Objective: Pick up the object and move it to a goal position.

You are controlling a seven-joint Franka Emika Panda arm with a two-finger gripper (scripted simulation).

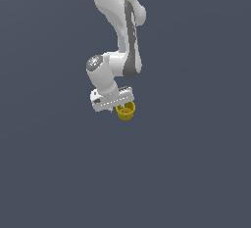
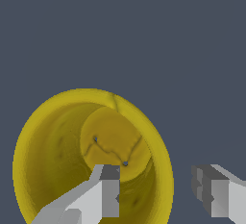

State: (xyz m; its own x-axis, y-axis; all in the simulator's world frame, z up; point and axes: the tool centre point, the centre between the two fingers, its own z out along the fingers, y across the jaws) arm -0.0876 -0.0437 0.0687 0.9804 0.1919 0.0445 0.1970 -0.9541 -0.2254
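Wrist view: yellow cup seen from above, round, hollow, rim facing the camera, darker flat bottom visible inside. One finger of end effector inside the cup's hollow, other finger outside the rim, cup wall between them. Fingers widely spaced, straddling the wall; outer finger apart from the rim with a visible gap, so not clamped on it here. Plain dark grey surface behind everything.

Exterior view: white arm reaching down from the top edge, end effector at its low end. Cup directly under the white bar, touching or just beside it, slightly toward exterior view's right end of the bar. Fingers themselves too small to resolve here. Cannot tell whether cup rests on the surface or hangs above it.
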